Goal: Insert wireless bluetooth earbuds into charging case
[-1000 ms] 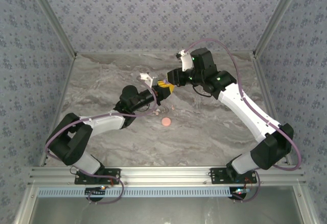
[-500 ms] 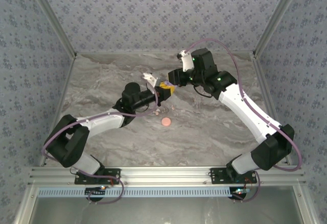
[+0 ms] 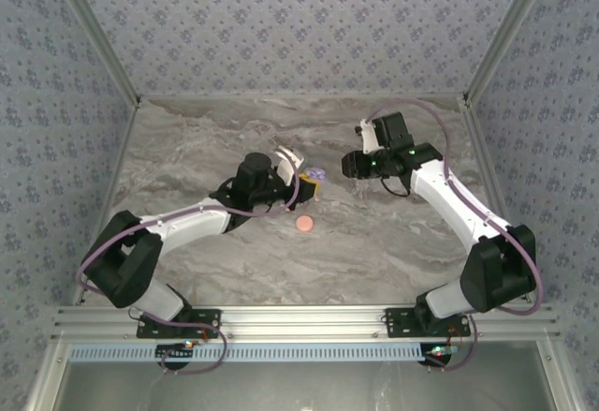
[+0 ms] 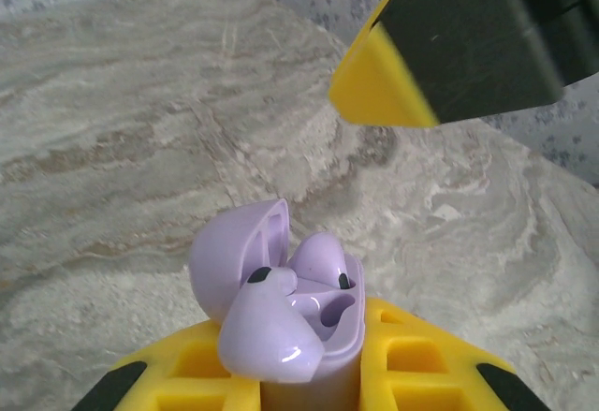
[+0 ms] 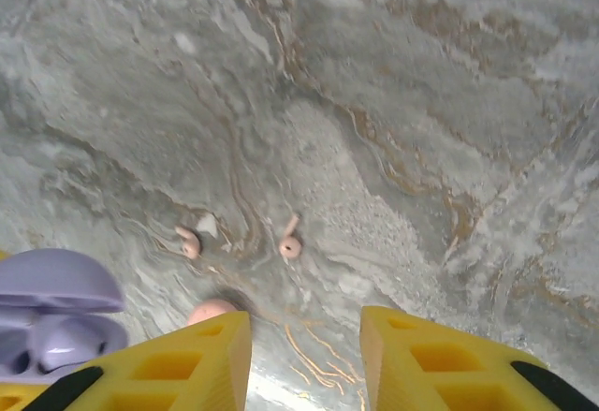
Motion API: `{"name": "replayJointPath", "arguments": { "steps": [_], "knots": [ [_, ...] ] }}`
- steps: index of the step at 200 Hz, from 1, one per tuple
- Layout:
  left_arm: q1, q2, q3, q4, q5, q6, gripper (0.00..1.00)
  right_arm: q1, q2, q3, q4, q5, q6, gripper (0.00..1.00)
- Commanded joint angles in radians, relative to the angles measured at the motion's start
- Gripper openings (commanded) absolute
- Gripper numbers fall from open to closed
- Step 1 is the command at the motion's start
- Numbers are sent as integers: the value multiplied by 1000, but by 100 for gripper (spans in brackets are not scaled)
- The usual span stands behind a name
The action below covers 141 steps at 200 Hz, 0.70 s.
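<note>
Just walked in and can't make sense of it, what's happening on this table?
The left tool is shut on an open lilac case with two lilac earbuds in it. The right tool hangs open and empty nearby. Two pink earbuds and a pink case lie loose on the table.

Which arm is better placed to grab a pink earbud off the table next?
Likely right. The right gripper is open and empty, with the pink earbuds just ahead; the left gripper is shut on the lilac case.
</note>
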<state>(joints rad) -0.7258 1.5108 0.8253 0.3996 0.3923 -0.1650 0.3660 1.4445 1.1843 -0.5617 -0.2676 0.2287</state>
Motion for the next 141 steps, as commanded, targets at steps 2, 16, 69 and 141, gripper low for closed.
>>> {"name": "replayJointPath", "arguments": {
  "steps": [2,16,69,141],
  "knots": [
    [-30,22,10,-67,36,8,10,-12,37,-86,-12,-77,-21,38],
    [-52,46,16,-74,33,-10,10,-13,64,-128,10,-95,-10,38],
    [-118,180,64,-95,13,-106,9,-15,162,-216,94,-119,30,38],
    [-148,309,196,-307,-28,-132,10,-14,262,-221,47,-1,34,38]
  ]
}}
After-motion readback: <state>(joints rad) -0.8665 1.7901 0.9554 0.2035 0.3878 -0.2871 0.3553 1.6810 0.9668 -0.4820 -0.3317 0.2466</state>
